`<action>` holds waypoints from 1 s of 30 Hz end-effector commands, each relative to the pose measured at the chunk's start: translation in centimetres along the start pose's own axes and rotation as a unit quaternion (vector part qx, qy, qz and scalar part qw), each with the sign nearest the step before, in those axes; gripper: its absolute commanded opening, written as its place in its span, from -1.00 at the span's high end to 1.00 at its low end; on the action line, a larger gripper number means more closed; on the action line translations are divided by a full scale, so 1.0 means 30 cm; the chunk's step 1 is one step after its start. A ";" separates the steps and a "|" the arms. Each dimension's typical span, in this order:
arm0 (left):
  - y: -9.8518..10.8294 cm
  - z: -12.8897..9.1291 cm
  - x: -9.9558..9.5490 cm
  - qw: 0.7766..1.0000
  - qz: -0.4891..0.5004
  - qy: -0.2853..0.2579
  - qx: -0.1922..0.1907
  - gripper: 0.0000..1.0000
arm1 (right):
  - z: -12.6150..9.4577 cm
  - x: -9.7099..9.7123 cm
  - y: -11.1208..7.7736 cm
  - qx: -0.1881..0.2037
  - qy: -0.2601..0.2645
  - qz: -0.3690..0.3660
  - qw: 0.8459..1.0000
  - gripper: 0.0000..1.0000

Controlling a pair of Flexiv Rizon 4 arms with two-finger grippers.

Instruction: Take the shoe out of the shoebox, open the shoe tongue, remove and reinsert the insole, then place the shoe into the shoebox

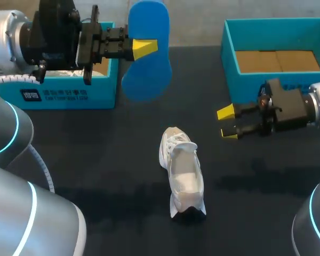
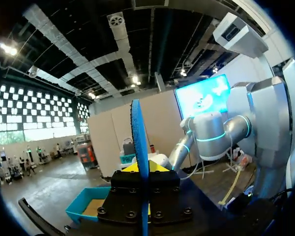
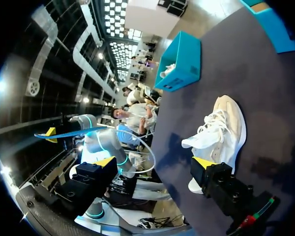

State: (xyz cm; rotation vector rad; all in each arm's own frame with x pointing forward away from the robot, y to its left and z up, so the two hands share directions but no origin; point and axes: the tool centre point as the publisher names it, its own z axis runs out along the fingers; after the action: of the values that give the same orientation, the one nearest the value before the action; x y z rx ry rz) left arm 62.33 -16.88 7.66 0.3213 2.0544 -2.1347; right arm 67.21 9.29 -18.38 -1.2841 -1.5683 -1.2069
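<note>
The insole (image 1: 148, 74), blue, is clamped flat between the left gripper's (image 1: 144, 48) yellow fingers and held up in the air beside the left teal box (image 1: 69, 96). The right gripper (image 1: 228, 123) hangs with its fingers spread and empty, in front of the right teal box (image 1: 229, 53). The white shoe (image 1: 182, 176) sits on the dark table (image 1: 96, 149), apart from both grippers.

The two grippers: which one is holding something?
The left gripper: it is shut on the blue insole, held above the table. The right gripper is open, with nothing between its fingers, near the white shoe.
</note>
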 end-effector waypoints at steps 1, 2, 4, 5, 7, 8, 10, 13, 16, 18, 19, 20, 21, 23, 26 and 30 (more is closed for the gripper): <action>-0.002 -0.002 0.007 0.998 0.065 -0.005 -0.004 1.00 | 0.005 0.000 -0.001 -0.001 0.000 0.000 1.000 -1.00; -0.002 -0.002 0.007 0.998 0.065 -0.005 -0.004 1.00 | 0.005 0.000 -0.001 -0.001 0.000 0.000 1.000 -1.00; -0.002 -0.002 0.007 0.998 0.065 -0.005 -0.004 1.00 | 0.005 0.000 -0.001 -0.001 0.000 0.000 1.000 -1.00; -0.002 -0.002 0.007 0.998 0.065 -0.005 -0.004 1.00 | 0.005 0.000 -0.001 -0.001 0.000 0.000 1.000 -1.00; 0.026 0.008 0.017 0.993 0.115 0.005 -0.002 1.00 | 0.005 0.000 -0.001 -0.001 0.000 0.000 1.000 -1.00; 0.049 0.009 0.017 0.992 0.126 0.001 -0.001 1.00 | 0.005 0.000 -0.001 -0.001 0.000 0.000 1.000 -1.00; 0.083 0.005 0.022 0.986 0.164 0.009 0.024 1.00 | 0.005 0.000 -0.001 -0.001 0.000 0.000 1.000 -1.00; 0.144 0.001 0.029 0.974 0.221 0.022 0.044 1.00 | 0.005 0.000 -0.001 -0.001 0.000 0.000 1.000 -1.00; 0.194 0.004 0.031 0.956 0.290 0.022 0.039 1.00 | 0.005 0.000 -0.001 -0.001 0.000 0.000 1.000 -1.00; 0.219 0.005 0.028 0.943 0.332 0.007 0.033 1.00 | 0.005 0.000 -0.001 -0.001 0.000 0.000 1.000 -1.00; 0.233 0.014 0.036 0.926 0.376 0.007 0.020 1.00 | 0.005 0.000 -0.001 -0.001 0.000 0.000 1.000 -1.00; 0.242 0.015 0.040 0.925 0.380 0.001 0.031 1.00 | 0.005 0.000 -0.001 -0.001 0.000 0.000 1.000 -1.00; 0.253 0.020 0.046 0.913 0.406 -0.003 0.025 1.00 | 0.005 0.000 -0.001 -0.001 0.000 0.000 1.000 -1.00; 0.272 0.025 0.060 0.897 0.441 -0.007 0.034 1.00 | 0.005 0.000 -0.001 -0.001 0.000 0.000 1.000 -1.00; 0.299 0.030 0.080 0.871 0.490 -0.001 0.031 1.00 | 0.005 0.000 -0.001 -0.001 0.000 0.000 1.000 -1.00; 0.322 0.025 0.110 0.847 0.530 -0.010 0.036 1.00 | 0.005 0.000 -0.001 -0.001 0.000 0.000 1.000 -1.00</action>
State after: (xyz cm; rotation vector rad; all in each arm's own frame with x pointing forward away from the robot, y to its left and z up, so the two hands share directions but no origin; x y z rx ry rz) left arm 62.87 -18.44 -1.40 1.0436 1.4493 -1.6324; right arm 67.22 9.27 -18.37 -1.2844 -1.5679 -1.2068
